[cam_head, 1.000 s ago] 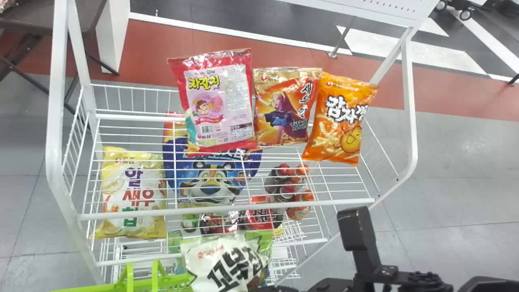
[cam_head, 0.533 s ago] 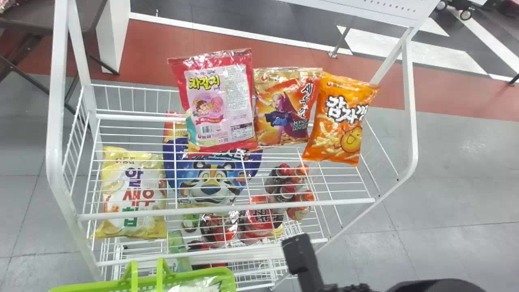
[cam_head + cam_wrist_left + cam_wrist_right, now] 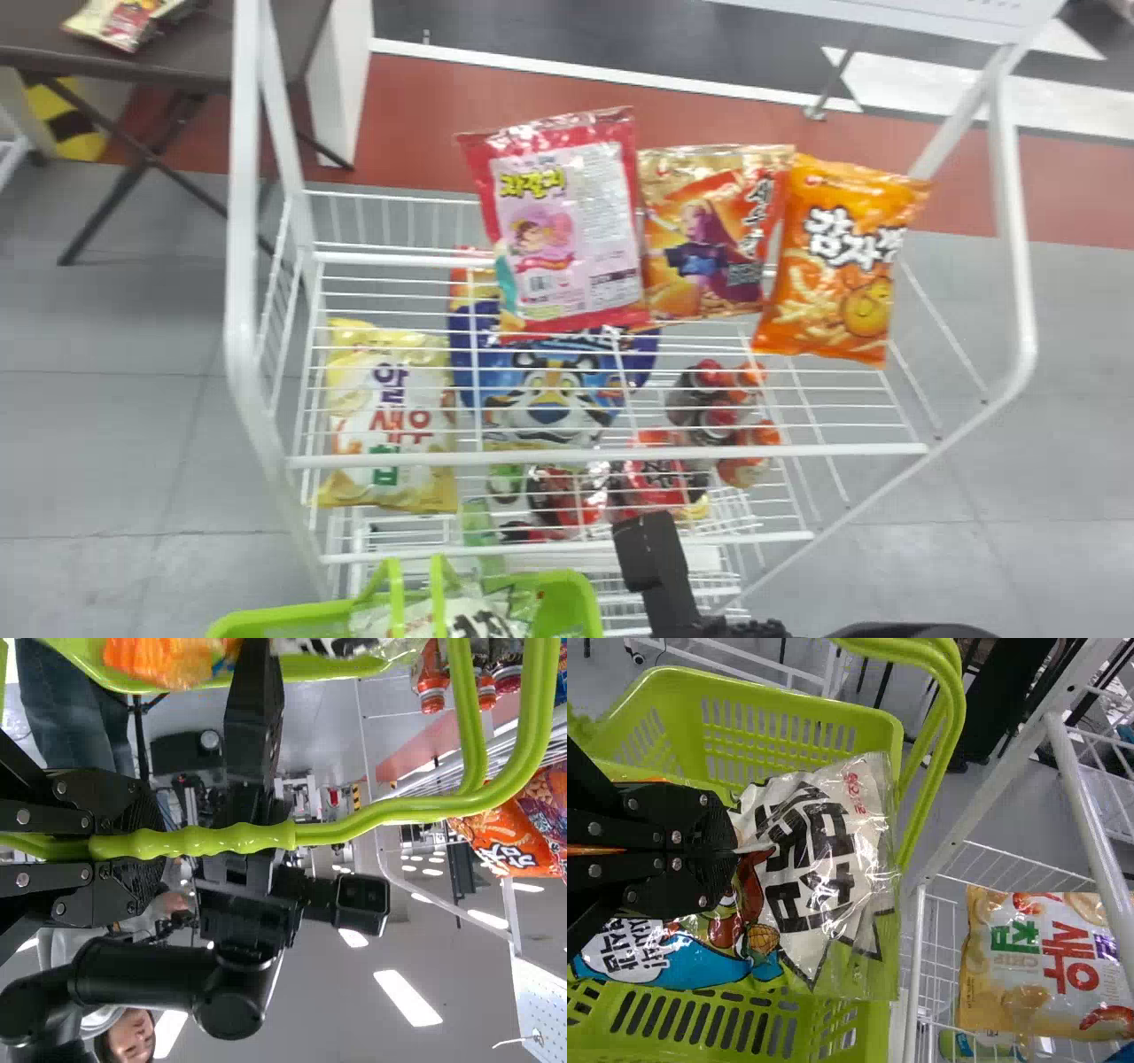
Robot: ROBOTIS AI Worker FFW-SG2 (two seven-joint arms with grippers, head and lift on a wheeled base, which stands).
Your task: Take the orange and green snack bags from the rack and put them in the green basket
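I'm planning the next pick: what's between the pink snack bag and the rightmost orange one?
The head view shows a gold-topped orange snack bag there.

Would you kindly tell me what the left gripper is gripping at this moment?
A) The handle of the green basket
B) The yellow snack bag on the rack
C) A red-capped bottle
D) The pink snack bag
A: the left wrist view shows the left gripper closed around the ridged green handle of the green basket.
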